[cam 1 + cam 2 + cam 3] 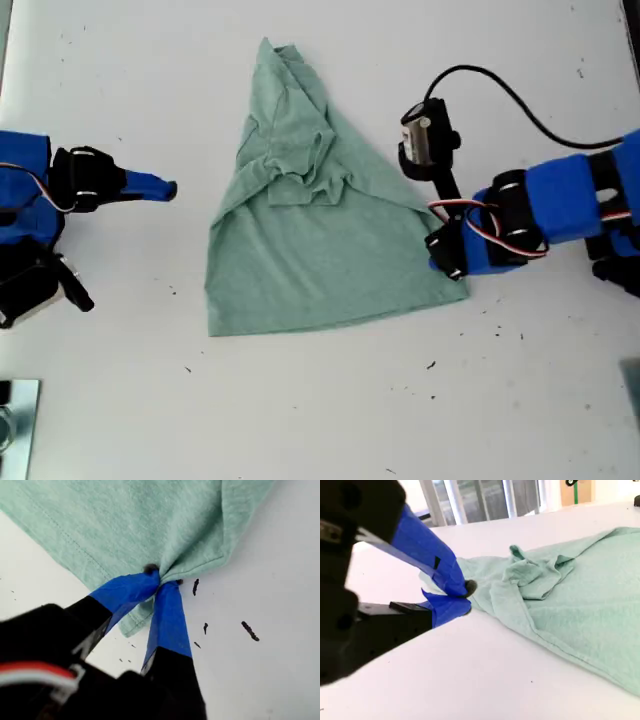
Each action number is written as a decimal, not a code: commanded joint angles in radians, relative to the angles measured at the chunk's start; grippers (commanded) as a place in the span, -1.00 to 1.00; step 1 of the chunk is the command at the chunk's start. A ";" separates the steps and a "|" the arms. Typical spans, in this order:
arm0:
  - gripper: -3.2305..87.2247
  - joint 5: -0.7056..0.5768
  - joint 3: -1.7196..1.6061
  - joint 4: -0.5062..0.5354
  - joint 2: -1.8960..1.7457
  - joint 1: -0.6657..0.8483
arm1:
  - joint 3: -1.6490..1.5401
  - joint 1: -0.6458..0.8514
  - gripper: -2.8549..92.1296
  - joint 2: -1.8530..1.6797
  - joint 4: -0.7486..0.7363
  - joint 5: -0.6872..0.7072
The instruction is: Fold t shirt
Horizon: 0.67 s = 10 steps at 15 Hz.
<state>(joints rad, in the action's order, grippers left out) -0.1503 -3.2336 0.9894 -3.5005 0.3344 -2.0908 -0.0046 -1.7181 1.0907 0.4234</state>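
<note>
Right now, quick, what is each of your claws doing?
My first gripper: closed, pinching a corner of the pale sage-green cloth t-shirt.
My second gripper: closed, empty, just off the shirt.

A white table point(320, 420) carries the pale green t shirt point(320, 250), which lies flat and partly folded into a rough triangle. Small dark specks point(432, 365) dot the bare tabletop near the shirt's hem.

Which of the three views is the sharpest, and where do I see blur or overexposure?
The first wrist view is sharpest: the weave and hem stitching of the t shirt are clear where my first gripper pinches it. The exterior view is a little soft but not overexposed; the table looks light grey. In the second wrist view my second gripper is near and blurred, and the windows behind are washed out.
</note>
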 commanded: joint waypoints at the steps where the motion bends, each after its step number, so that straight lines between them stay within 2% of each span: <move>1: -0.93 -0.008 -0.014 0.000 -0.006 -0.023 | 0.147 -0.018 -0.93 -0.017 0.186 0.014; 5: -0.93 -0.011 -0.014 0.000 -0.006 -0.023 | 0.678 -0.066 -0.93 0.025 0.620 0.008; 7: -0.93 -0.011 -0.014 0.000 -0.006 -0.026 | 0.862 -0.094 -0.93 0.037 0.650 0.032; 10: -0.93 -0.011 -0.014 0.000 -0.006 -0.029 | 1.019 -0.114 -0.93 0.189 0.612 0.046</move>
<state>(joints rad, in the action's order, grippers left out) -0.1519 -3.2352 0.9894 -3.5005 0.3252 -1.1781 -0.0982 -1.5846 1.7273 0.4510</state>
